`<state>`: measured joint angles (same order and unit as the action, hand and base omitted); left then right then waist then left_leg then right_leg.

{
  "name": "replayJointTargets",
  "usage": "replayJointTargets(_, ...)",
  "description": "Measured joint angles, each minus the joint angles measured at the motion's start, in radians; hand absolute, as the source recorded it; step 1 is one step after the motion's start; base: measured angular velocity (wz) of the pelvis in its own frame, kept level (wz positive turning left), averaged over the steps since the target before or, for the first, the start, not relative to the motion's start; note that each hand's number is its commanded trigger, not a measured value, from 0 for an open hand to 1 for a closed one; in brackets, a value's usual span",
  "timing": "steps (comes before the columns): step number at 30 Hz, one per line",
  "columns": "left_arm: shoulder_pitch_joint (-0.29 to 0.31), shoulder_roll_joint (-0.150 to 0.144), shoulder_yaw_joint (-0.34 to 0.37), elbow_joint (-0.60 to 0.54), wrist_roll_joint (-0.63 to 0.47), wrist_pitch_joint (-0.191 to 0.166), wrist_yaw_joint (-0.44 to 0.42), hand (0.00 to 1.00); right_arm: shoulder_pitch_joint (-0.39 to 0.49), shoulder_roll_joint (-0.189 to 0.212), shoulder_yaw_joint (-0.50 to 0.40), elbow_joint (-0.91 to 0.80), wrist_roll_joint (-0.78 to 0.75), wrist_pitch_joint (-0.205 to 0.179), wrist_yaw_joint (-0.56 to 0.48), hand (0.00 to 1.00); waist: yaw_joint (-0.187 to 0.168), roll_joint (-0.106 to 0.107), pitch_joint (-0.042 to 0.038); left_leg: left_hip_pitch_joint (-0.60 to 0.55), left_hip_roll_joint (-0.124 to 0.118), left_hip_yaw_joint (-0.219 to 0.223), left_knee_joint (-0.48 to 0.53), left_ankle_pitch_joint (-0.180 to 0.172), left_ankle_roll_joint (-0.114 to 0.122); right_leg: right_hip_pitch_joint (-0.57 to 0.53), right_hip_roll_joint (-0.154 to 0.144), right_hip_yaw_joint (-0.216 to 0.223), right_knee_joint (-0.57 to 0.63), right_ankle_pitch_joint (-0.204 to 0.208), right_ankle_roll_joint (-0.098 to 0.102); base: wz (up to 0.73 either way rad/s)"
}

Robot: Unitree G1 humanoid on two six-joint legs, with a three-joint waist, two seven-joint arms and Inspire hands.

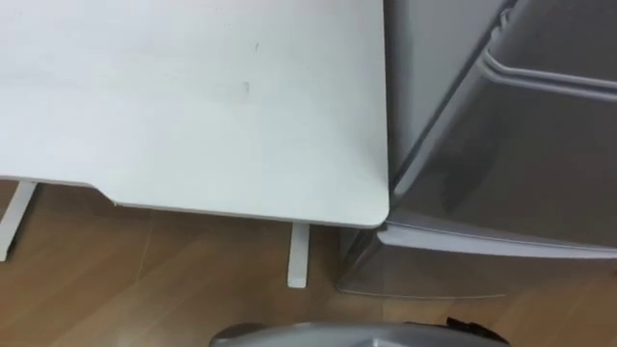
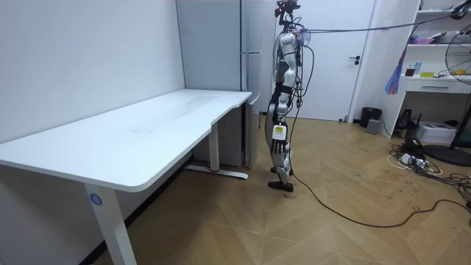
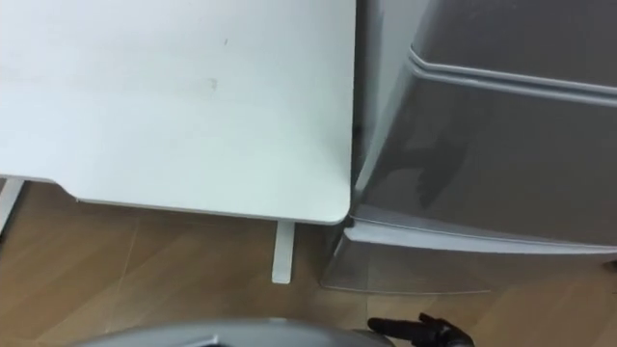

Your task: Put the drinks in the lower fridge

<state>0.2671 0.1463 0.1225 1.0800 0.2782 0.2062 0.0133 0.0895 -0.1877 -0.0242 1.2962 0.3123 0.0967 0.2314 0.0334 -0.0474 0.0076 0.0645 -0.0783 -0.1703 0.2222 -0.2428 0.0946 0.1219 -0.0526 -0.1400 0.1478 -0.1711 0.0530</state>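
The robot stands on pale wooden parquet floor (image 1: 174, 280). A white flat-topped desk (image 1: 193, 96) lies on its left, just beside the closed grey metal fridge (image 1: 501, 145) on its right. Its left hand (image 2: 275, 110) hangs by its hip, too small to read. I cannot tell where the drinks are.

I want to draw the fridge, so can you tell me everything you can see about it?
The fridge is tall, grey and smooth like metal, with three doors one above another, all shut, a thin seam below the upper one and a wide pale band above the lowest one. It stands upright on the wooden floor, right beside the end of the white table. The robot stands facing it.
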Motion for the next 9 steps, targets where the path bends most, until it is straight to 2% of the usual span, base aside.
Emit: replayJointTargets(9,-0.041,0.0,-0.002,0.0,0.046,0.007,-0.054,0.0,-0.001,0.0,-0.001,0.0,0.004,0.006,0.011,0.0,-0.004,-0.001,-0.0014,-0.001,0.007,0.004,0.0,0.003,-0.01,-0.001,0.007,0.006,0.0,0.0,-0.006,-0.01)
